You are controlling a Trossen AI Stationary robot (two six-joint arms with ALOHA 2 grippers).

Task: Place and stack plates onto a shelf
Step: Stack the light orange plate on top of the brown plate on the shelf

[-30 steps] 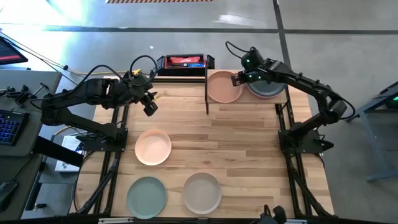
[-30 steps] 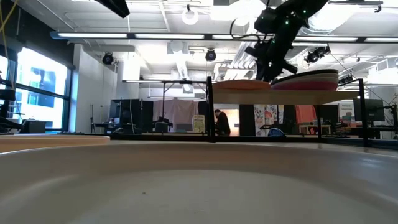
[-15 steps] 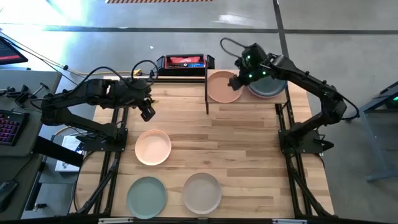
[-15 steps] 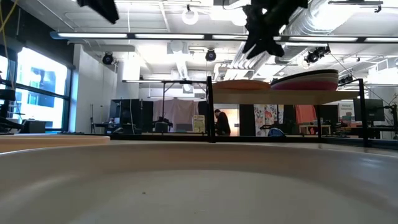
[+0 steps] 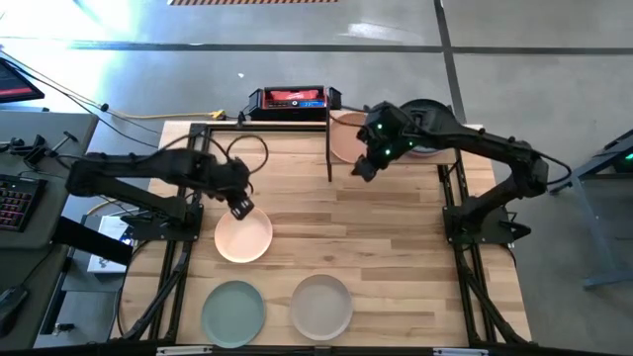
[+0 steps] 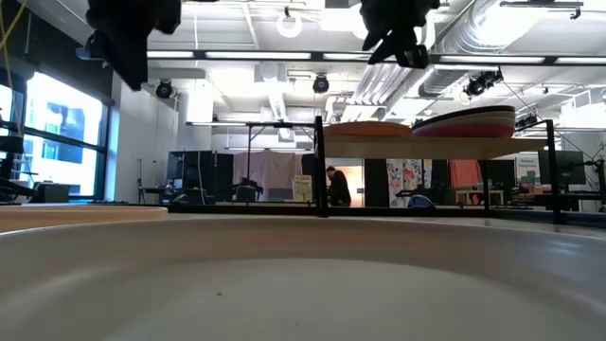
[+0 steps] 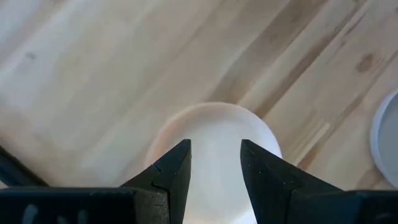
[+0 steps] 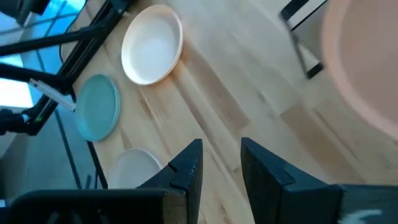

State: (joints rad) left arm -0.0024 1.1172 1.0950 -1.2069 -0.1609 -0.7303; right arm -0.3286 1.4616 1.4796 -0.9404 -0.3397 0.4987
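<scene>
A light plank worktop [image 5: 376, 247] is seen from above, set on a grey floor, with a black-and-red box [image 5: 294, 98] at its far edge. The left tool [image 5: 240, 206] is held well above the far rim of the peach plate [image 5: 243, 235], its fingers [image 7: 176, 174] spread with a clear gap between them and nothing gripped. In the left wrist view the plate is framed between those fingers. The right tool [image 5: 364, 164] is held above bare planks just in front of the shelf [image 6: 445, 145], its fingers [image 8: 189, 165] parted by a narrow gap and empty. On the shelf, a tan plate [image 5: 342, 136] lies at the left end beside the black post [image 5: 328, 138]; next to it a stack of plates [image 6: 469, 121] is seen in the low view, largely hidden by the right arm from above. Near the front edge of the worktop, a sage green plate [image 5: 233, 312] and a pale grey plate [image 5: 321, 306] lie side by side, apart from each other.
</scene>
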